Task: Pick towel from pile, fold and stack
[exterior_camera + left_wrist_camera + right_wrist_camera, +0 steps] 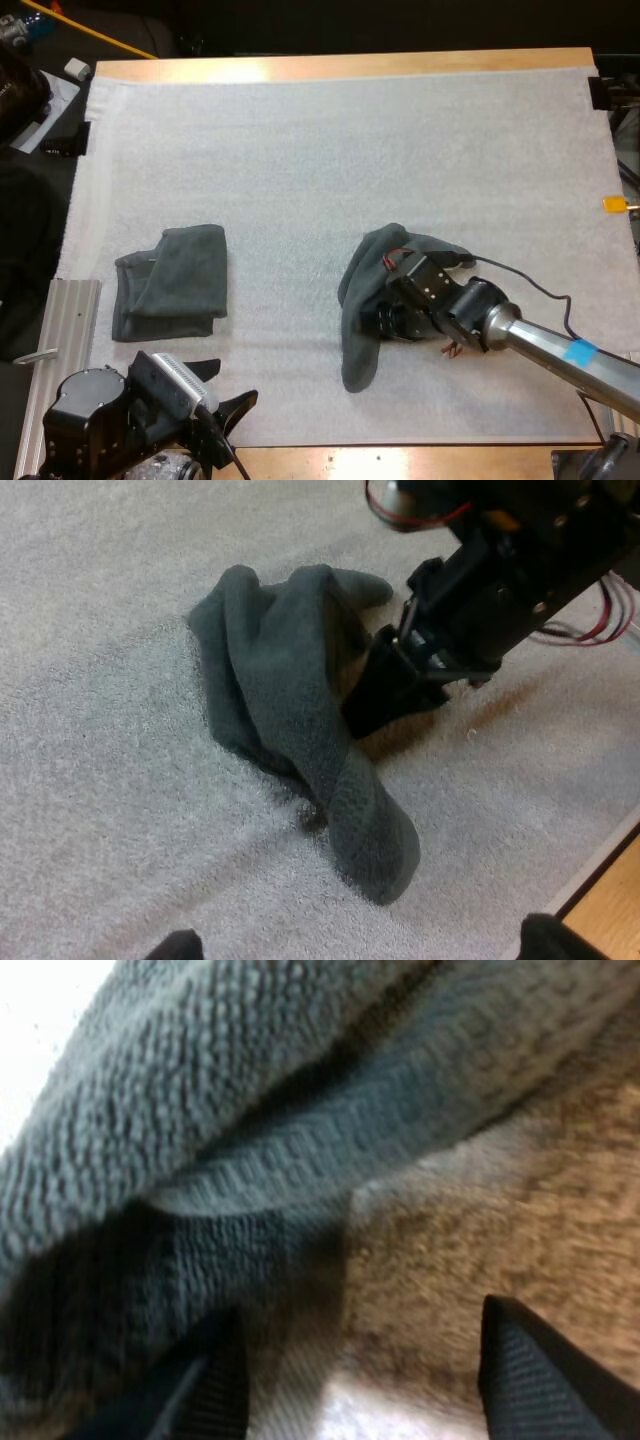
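A crumpled dark grey-green towel (372, 290) lies on the white mat, right of centre, with a long tail trailing toward the front edge. My right gripper (384, 320) is low at its right side, open, with its fingers (530, 1380) apart on the mat and the towel's edge (300, 1120) close in front of them. From the left wrist, the same towel (290, 700) has my right gripper (385, 690) nosed against its side. A folded towel (170, 283) rests at the mat's left. My left gripper (232, 408) hovers open at the front edge, holding nothing.
The white mat (330, 150) stretches bare toward the far side. A metal rail (60, 330) runs along the table's front left. The wooden table edge (610, 910) lies close to the crumpled towel's tail.
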